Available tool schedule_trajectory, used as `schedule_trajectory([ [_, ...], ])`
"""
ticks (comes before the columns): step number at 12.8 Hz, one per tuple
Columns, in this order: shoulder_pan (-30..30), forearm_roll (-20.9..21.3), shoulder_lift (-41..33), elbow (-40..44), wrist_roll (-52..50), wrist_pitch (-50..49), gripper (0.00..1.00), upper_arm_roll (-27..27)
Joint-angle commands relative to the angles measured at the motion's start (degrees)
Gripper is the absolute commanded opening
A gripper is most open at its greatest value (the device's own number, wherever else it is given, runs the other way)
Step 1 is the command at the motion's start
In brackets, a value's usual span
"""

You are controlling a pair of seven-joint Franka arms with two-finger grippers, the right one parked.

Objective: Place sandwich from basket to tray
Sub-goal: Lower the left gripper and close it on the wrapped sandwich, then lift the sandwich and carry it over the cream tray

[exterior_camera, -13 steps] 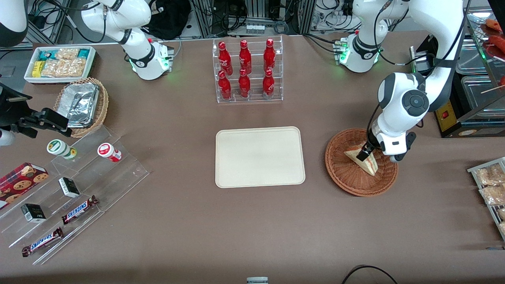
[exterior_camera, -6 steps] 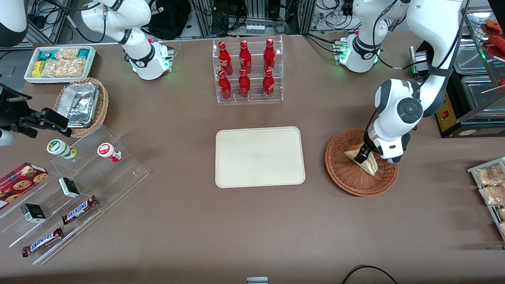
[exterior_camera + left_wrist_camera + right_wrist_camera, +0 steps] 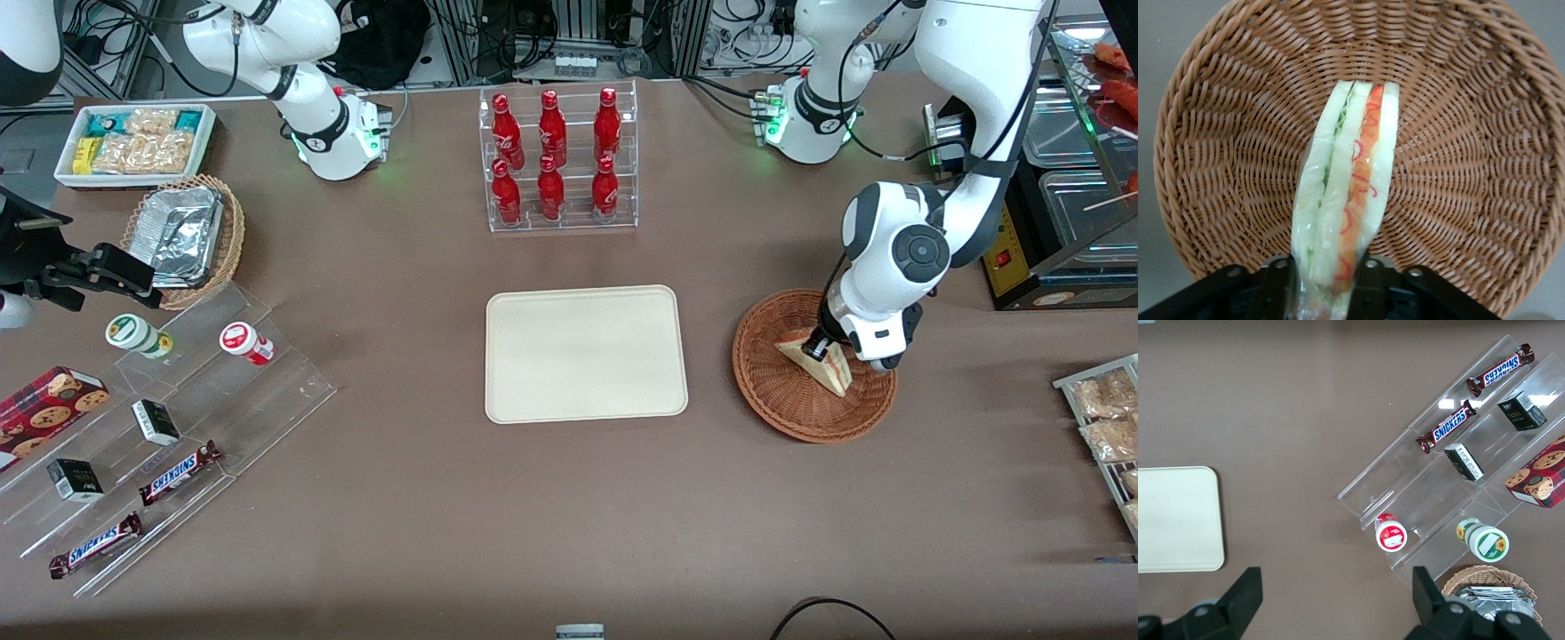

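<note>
The gripper [image 3: 819,348] is pinching one end of the sandwich [image 3: 820,364], which lies in the basket [image 3: 782,404]; it looks light, soft and wrapped in slippery film, so I think a gentle hold across the bread faces is best.

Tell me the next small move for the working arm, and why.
Probably lift straight up. The gripper sits in the basket with its fingers closed around the sandwich, which still looks low in the basket. The tray lies bare nearby, so clearing the rim first seems sensible before carrying it across.
</note>
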Motion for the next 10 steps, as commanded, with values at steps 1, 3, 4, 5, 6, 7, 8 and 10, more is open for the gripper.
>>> schedule_trajectory([
  [1, -0.37, 2.98, -2.38, 0.96, 0.24, -2.88, 0.06, 0.14],
  [3, -0.46, 5.44, -2.47, 5.08, 0.78, -9.73, 0.05, -0.64],
  [4, -0.46, 5.45, -2.39, 8.06, 1.21, -13.51, 0.05, -1.52],
  [5, -0.55, 5.45, -1.86, 11.39, 2.09, -17.20, 0.05, -2.31],
  [6, -0.46, 5.45, -0.73, 14.82, 2.79, -21.24, 0.05, -3.80],
  [7, -0.55, 5.45, 0.16, 17.12, 3.67, -24.06, 0.05, -4.94],
  [8, -0.46, 5.45, 0.95, 18.62, 6.03, -24.79, 0.04, -6.61],
  [10, -0.46, 5.36, 3.23, 21.17, 12.43, -24.88, 0.03, -10.12],
])
